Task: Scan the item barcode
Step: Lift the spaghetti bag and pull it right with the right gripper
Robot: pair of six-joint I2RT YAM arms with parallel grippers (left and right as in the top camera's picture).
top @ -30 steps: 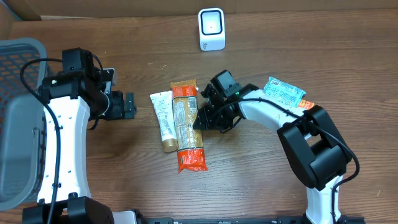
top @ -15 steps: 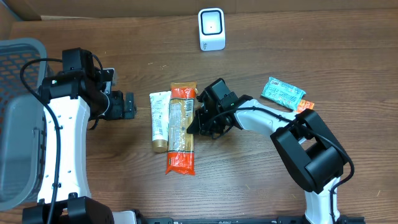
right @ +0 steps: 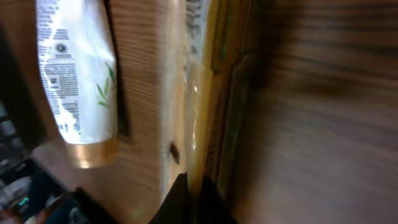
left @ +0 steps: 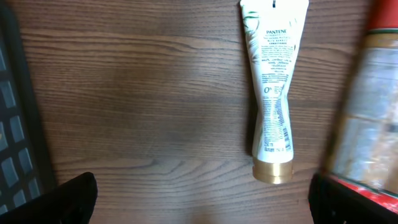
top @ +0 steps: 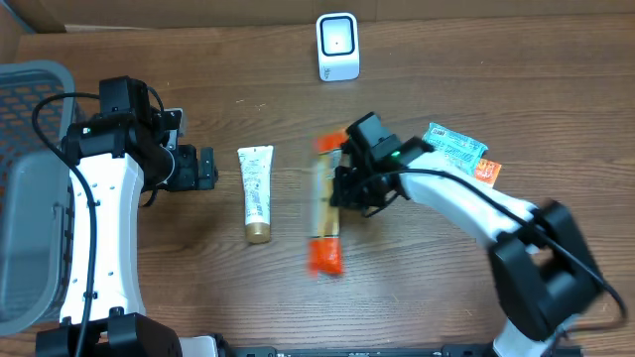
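Observation:
The item, a long clear packet with orange ends (top: 325, 213), hangs blurred above the table's middle. My right gripper (top: 344, 191) is shut on its right edge. In the right wrist view the packet (right: 200, 87) runs up from between the closed fingers of the right gripper (right: 194, 200). Its barcode is not discernible. The white scanner (top: 337, 46) stands at the far edge. My left gripper (top: 203, 169) stays open at the left, empty; the left wrist view shows the left gripper (left: 202, 202) with its fingertips wide apart over bare wood.
A white Pantene tube with a gold cap (top: 256, 193) lies left of the packet; the tube (left: 272, 93) also shows in the left wrist view. A teal packet (top: 453, 146) and a small orange one (top: 486, 171) lie at the right. A grey basket (top: 30, 198) stands at the far left.
My right gripper shut on the packet's edge and carried it up and to the right, away from the tube. The left arm has not moved.

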